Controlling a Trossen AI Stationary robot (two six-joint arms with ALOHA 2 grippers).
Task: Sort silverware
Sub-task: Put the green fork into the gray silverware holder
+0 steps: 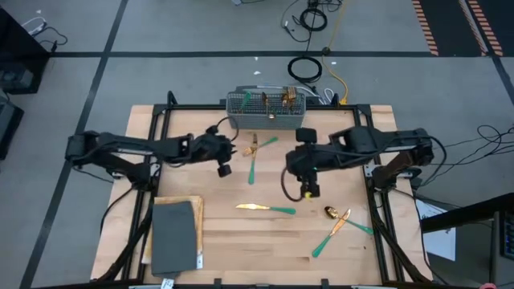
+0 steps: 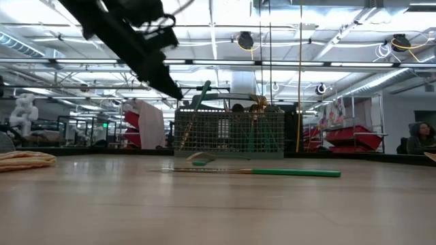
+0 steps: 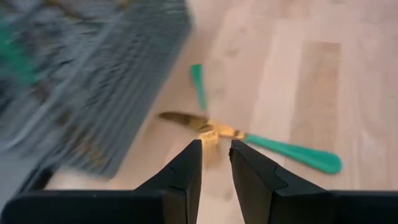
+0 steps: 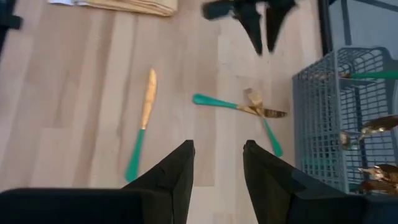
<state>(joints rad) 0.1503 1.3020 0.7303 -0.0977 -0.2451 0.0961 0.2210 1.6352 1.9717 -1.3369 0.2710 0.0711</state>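
We see the wire basket point(image 1: 266, 110) at 12 o'clock on the wooden surface point(image 1: 241, 237), with several teal-handled pieces standing in it. Just in front of it, 2 pieces of silverware point(image 1: 259, 152) lie crossed on the wood. A gold knife point(image 1: 265, 209) with a teal handle lies near the centre, and 2 more crossed pieces point(image 1: 337, 229) rest toward 4 o'clock. A grey mat point(image 1: 173, 234) on a tan cloth sits at 8 o'clock.

Our left hand point(image 1: 224, 169) hangs above the surface at 9 o'clock of the crossed pair by the basket, fingers narrowly apart and holding nothing. Our right hand point(image 1: 307, 193) hovers at 1 o'clock of the knife, fingers moderately apart and empty.
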